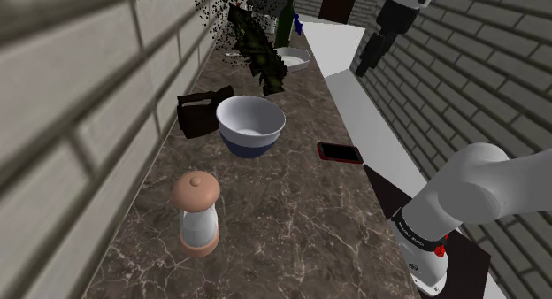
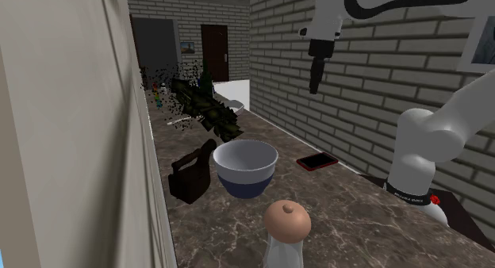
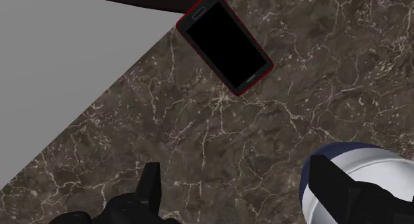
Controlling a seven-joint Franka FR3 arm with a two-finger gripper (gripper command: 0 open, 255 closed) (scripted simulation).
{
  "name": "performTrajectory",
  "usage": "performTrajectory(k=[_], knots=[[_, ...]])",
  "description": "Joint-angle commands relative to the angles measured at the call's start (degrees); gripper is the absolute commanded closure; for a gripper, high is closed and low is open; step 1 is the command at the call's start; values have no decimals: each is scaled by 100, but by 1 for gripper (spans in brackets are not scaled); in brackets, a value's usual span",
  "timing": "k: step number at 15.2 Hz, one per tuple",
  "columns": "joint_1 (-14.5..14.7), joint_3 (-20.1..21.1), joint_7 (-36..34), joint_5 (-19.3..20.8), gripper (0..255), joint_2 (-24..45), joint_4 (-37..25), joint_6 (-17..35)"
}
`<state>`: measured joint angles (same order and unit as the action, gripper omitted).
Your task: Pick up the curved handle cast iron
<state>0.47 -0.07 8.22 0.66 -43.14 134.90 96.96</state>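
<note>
1. High over the open edge of the table (image 1: 292, 209), the gripper (image 1: 372, 51) hangs released. Its two black fingers (image 3: 149, 189) are spread wide with nothing between them.
2. Bare marbled surface lies straight below the gripper. A red-edged phone (image 3: 225, 47) lies flat just ahead of it by the table's edge. A white bowl (image 3: 358, 166) with a blue outside sits beside one finger.
3. The cast iron (image 1: 202, 111), dark and squat, stands well apart from the gripper. It is beyond the bowl and close against the brick wall (image 1: 80, 120). Whether it touches the bowl cannot be told.
4. Judgement: the step in hand is the approach.
   - Cross above the bowl's rim at height.
   - Descend straight onto the curved handle (image 2: 193, 158).
   - Keep the fingers parted until they straddle the handle's narrow width, then close.
5. Room for moving:
   - The wall beyond the iron and the bowl on the gripper's side leave a tight slot, so a vertical descent looks safer than a sideways sweep.
   - A dark leafy thing (image 1: 256, 49) stands to one side of that path.
   - A capped grinder (image 1: 195, 213) stands well off to the other side.
   - The table's edge drops to a grey floor (image 3: 66, 77) near the gripper.
</note>
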Motion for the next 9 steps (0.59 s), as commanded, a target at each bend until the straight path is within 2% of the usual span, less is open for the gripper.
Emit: performTrajectory(k=[1, 9], knots=[[0, 0, 0, 0, 0, 0, 0, 0], [450, 89, 820, -12, 0, 1798, -972, 665]])
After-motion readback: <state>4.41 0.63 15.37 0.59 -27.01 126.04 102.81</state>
